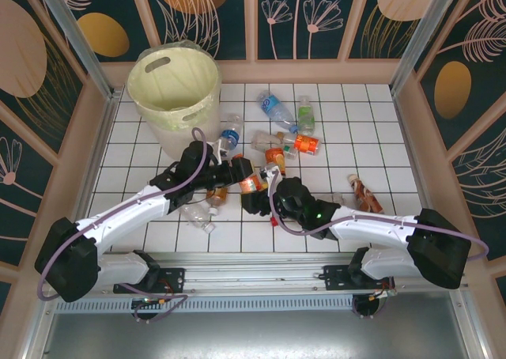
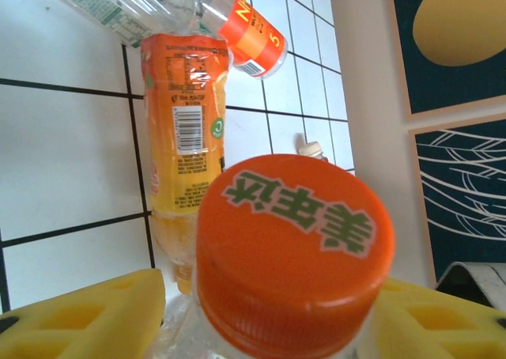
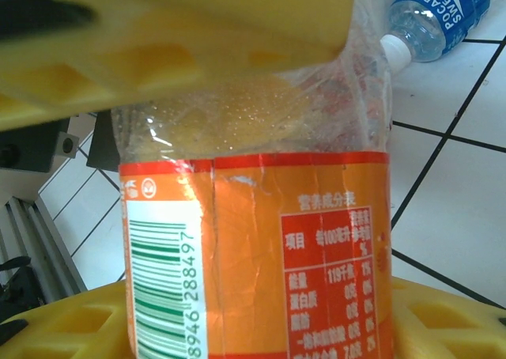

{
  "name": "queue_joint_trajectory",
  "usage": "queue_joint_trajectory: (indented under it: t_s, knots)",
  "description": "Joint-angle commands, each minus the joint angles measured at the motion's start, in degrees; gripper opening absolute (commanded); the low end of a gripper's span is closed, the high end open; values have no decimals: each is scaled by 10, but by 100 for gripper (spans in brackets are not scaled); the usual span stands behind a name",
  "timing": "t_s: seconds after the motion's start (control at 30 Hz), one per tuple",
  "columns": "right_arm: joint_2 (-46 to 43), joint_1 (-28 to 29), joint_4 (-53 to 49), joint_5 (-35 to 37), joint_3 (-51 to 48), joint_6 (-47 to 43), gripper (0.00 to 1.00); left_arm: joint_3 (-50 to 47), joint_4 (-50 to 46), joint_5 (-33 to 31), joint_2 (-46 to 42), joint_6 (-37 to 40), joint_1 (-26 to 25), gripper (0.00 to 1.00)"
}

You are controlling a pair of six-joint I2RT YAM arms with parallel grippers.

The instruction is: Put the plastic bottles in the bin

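The white tiled table [image 1: 356,114] holds many loose bottles [image 1: 273,104]; the bin [image 1: 150,86] looks empty. Right fingers [image 3: 158,51] grip an orange-labelled bottle [image 3: 253,248]; left fingers [image 2: 79,319] flank its cap [image 2: 292,248], grip unclear.

Robot lab cell: tiled table [image 1: 364,130], aluminium frame [image 1: 67,35], patterned walls [image 1: 304,11].

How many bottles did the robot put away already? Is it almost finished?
Not nearly. The bin looks empty inside. The left gripper and the right gripper seem to grip one orange bottle between them. Many bottles wait on the tiles, like the blue bottle and the green bottle.
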Motion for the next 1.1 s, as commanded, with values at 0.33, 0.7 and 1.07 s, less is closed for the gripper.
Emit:
queue_joint_trajectory:
  t_s: [0.33,0.7,1.07]
  knots:
    - [-18,8,-5,11,7,-9,65,27,-3,-3,-12,17,-3,54]
    - [-44,8,-19,2,2,-19,91,50,-40,-45,-38,33,-3,52]
    - [-161,7,-93,19,-26,-35,97,218,-156,-120,-1,118,0,54]
